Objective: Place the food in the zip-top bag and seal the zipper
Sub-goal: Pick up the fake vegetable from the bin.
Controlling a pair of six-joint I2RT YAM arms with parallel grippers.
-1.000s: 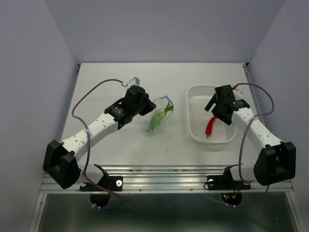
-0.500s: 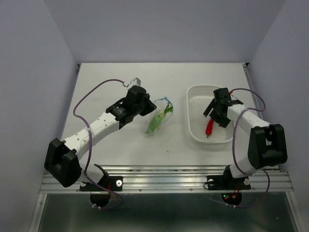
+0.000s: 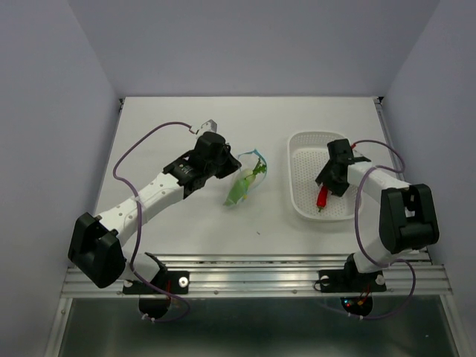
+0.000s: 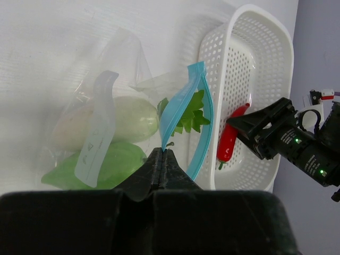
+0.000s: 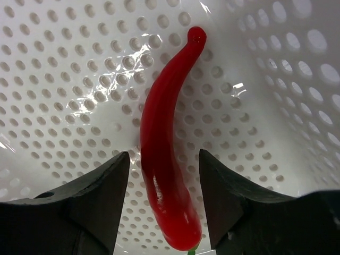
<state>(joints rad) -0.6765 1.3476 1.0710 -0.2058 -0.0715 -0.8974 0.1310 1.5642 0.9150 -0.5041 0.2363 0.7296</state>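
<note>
The clear zip-top bag (image 3: 244,181) lies mid-table with the white radish (image 4: 122,117) and the green pod (image 4: 109,163) inside. My left gripper (image 4: 163,151) is shut on the light-blue zipper strip (image 4: 178,114) at the bag's mouth, which stands open; it also shows in the top view (image 3: 227,165). The red chili (image 5: 166,159) lies in the white basket (image 3: 303,195); it also shows in the top view (image 3: 322,198). My right gripper (image 5: 163,167) is open, low in the basket, its fingers on either side of the chili without touching it; it also shows in the top view (image 3: 329,181).
The white perforated basket (image 4: 265,64) stands right of the bag, close to it. The cell's walls close in the table on the left, right and back. Both arms' cables loop above the table.
My right gripper has come down into the basket over the chili, the arm folding back. My left gripper and the bag have hardly moved.
</note>
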